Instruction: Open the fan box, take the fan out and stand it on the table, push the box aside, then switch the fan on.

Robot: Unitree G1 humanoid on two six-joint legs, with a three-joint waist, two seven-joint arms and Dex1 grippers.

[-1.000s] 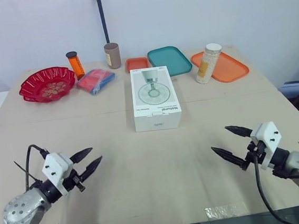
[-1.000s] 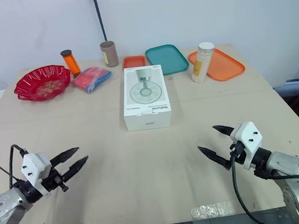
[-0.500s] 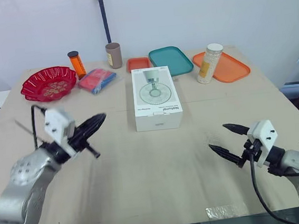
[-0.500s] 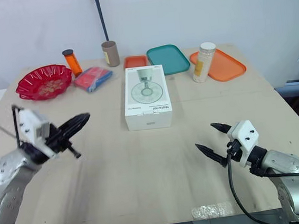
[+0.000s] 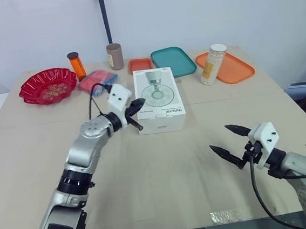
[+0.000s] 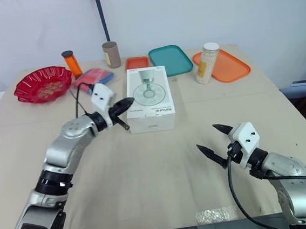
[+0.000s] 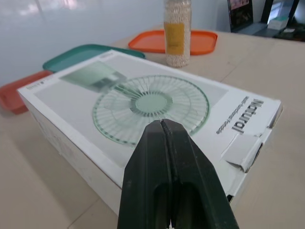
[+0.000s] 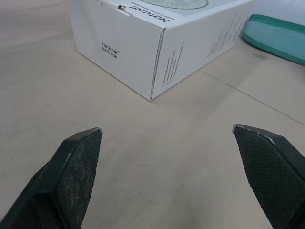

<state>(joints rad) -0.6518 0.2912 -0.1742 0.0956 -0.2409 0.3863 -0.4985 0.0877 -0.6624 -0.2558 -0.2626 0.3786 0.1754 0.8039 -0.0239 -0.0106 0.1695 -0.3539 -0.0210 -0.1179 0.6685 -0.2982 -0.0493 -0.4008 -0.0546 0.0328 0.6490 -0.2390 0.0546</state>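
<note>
box (image 5: 159, 92) is looking light, stiff cardboard, front flap (image 7: 243, 151) the hold; left gripper (image 5: 142, 101) closed empty, right gripper (image 5: 218, 138) gaping empty.

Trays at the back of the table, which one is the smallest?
The red-orange tray directly behind the fan box, between the brown cup and the teal tray. The teal tray and the orange tray at the right are clearly larger.

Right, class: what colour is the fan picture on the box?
Pale green; left wrist view shows the fan box best.
</note>
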